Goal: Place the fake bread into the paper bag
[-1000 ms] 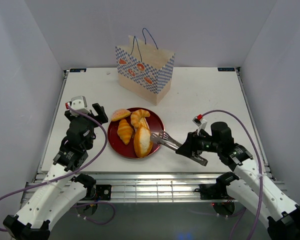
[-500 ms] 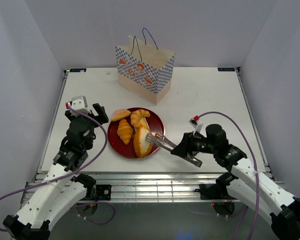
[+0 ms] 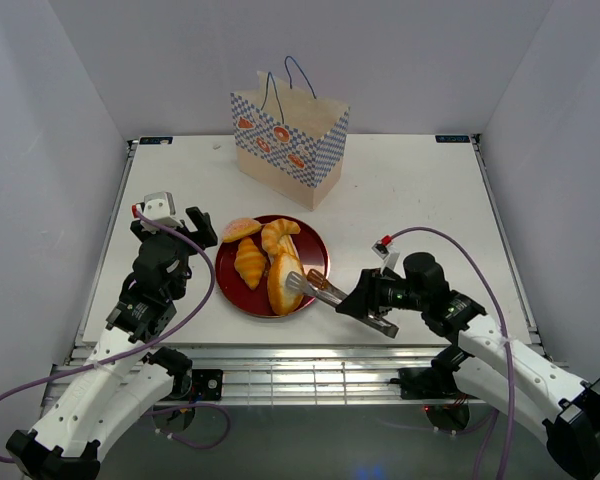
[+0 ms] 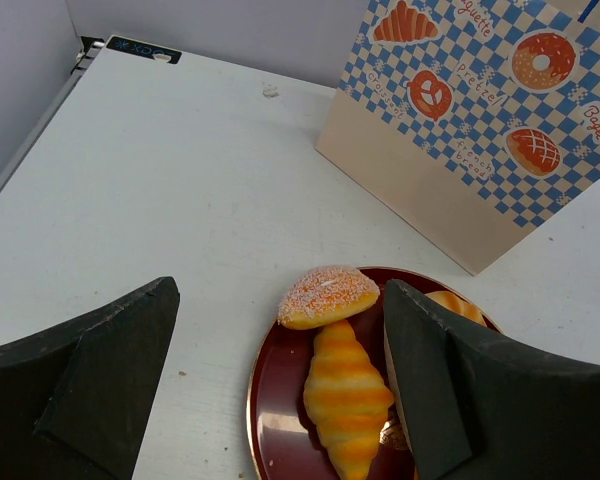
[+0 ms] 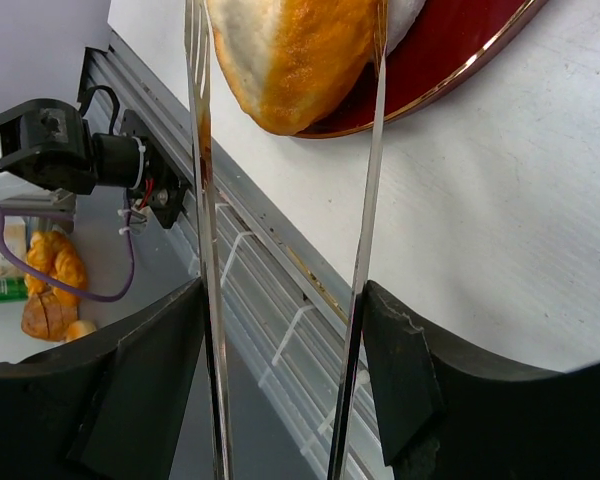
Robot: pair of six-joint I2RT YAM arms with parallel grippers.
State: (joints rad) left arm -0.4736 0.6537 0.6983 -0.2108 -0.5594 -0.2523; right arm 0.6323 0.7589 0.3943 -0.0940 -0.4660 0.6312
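Note:
The fake bread lies on a dark red plate (image 3: 316,252): a sugared bun (image 3: 242,229), two croissants (image 3: 250,262) (image 3: 279,236) and an oblong cream-topped loaf (image 3: 285,283). The paper bag (image 3: 290,140) stands upright at the back. My right gripper (image 3: 365,300) holds metal tongs (image 3: 315,285). In the right wrist view the two tong blades (image 5: 200,150) straddle the loaf's end (image 5: 300,50). My left gripper (image 3: 185,230) is open and empty, left of the plate. In the left wrist view it faces the bun (image 4: 327,296), a croissant (image 4: 346,395) and the bag (image 4: 480,110).
The table's near edge and metal rail (image 5: 260,270) lie just under the tongs. White walls enclose the table on three sides. The bag's blue cord handles (image 3: 298,75) stick up above its open top.
My right arm has moved left, carrying the tongs from the plate's right rim to around the loaf. The left arm has not moved.

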